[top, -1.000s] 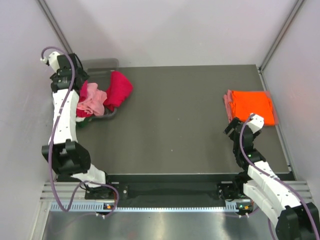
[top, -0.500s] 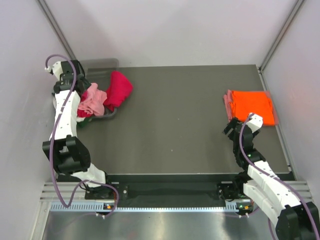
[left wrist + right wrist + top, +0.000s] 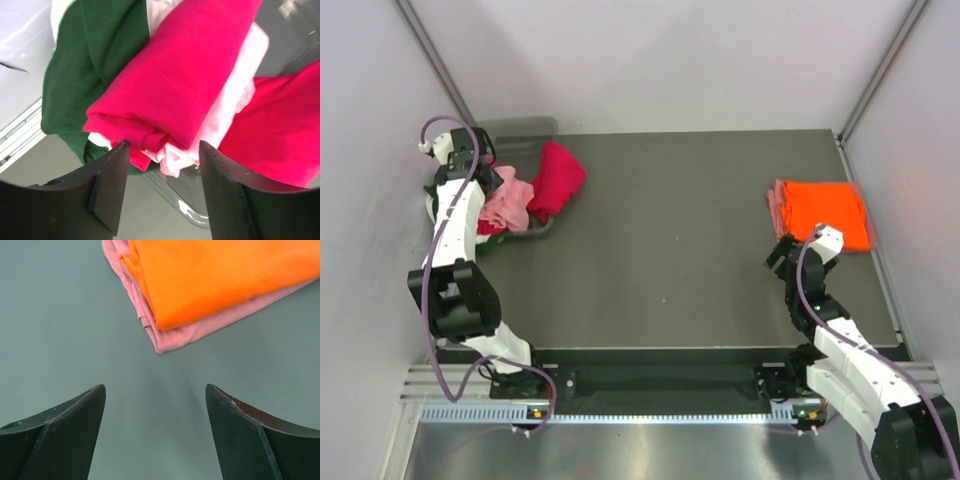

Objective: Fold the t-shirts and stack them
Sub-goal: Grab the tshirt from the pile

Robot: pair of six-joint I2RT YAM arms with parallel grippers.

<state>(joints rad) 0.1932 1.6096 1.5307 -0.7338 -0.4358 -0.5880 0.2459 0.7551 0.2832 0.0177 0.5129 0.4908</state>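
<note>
Left gripper (image 3: 162, 146) closing at pink-red t-shirt (image 3: 195, 65) fold, t-shirt pile (image 3: 520, 195) at table's (image 3: 670, 200) ten o'clock, right gripper (image 3: 155, 387) released, orange t-shirt (image 3: 225, 275) at three o'clock.

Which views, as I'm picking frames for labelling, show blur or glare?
Top external: sharp, with glare along the metal rail. Left wrist: crimson t-shirt crisp, dark jaws softly blurred, a glint on the bin rim. Right wrist: orange t-shirt crisp, jaws slightly soft, no glare.

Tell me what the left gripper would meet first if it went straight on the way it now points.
Most likely the rolled pink-red t-shirt, its folded end just ahead of the left gripper, with a pale pink t-shirt beneath it. Depth is hard to judge.
</note>
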